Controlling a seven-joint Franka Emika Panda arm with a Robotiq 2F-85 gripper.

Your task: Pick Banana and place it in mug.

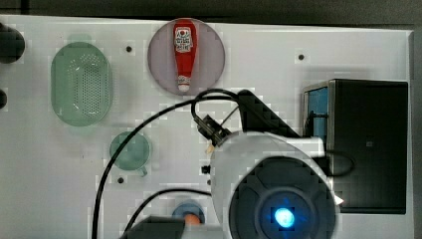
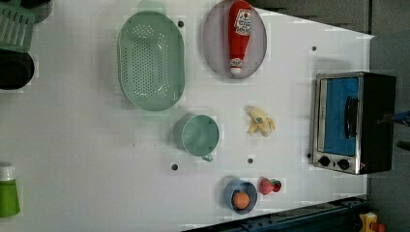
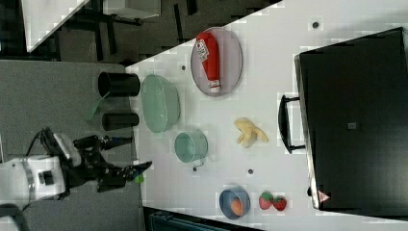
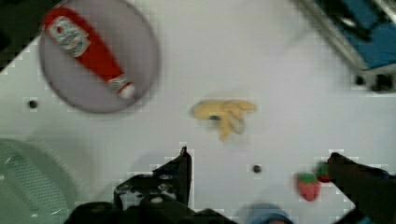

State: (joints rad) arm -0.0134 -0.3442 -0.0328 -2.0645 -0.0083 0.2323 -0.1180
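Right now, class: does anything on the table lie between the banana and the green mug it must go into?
Nothing visible does. In the left view the banana lies on bare white table to the right of the mug, with open surface between them. The strainer, the ketchup plate and the blue cup sit off that line.

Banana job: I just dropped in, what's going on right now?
Nothing is picked up yet. The gripper hangs above the white table with its fingers wide open and empty, looking down on the banana. The banana lies loose on the table, apart from the mug, between it and the toaster oven in the left view. The mug stands upright and empty below the green strainer in the left view.
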